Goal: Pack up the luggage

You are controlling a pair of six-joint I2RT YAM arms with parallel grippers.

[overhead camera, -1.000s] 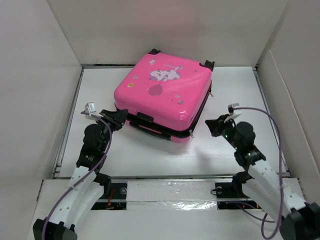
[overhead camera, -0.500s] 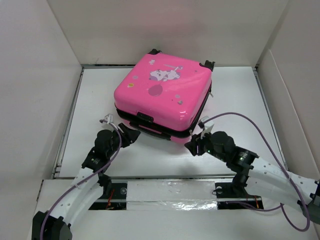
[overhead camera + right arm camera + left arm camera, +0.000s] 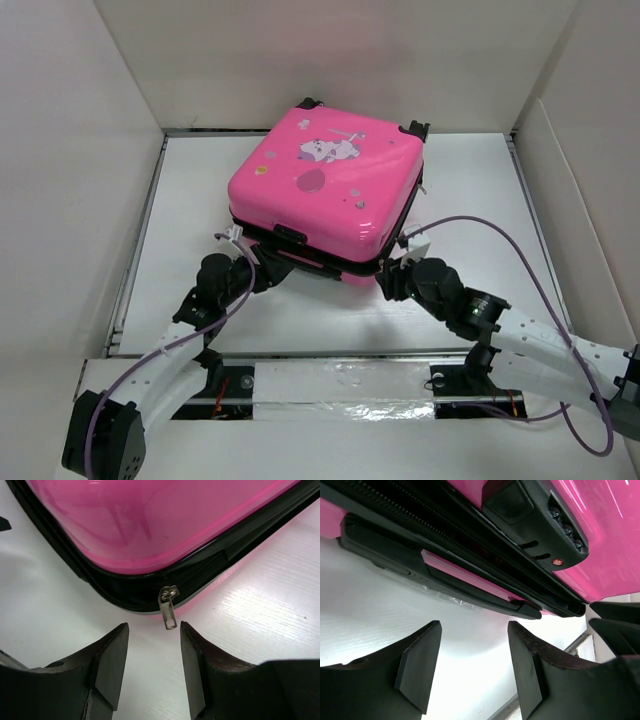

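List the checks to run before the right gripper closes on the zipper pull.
1. Right gripper open: ok.
2. Zipper pull just ahead of the gap between its fingers, not yet gripped: ok.
3. Left gripper open, holding nothing: ok.
4. Luggage lying flat on the table: ok.
5. How far the zipper track is closed: cannot tell.

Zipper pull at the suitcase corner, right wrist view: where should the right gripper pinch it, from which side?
Pinch the free lower end of the zipper pull, a slim metal tab sticking out from the black zipper band of the luggage at its rounded corner. Come straight in over the table, as the right gripper now faces: jaws open, tab just ahead of the gap.
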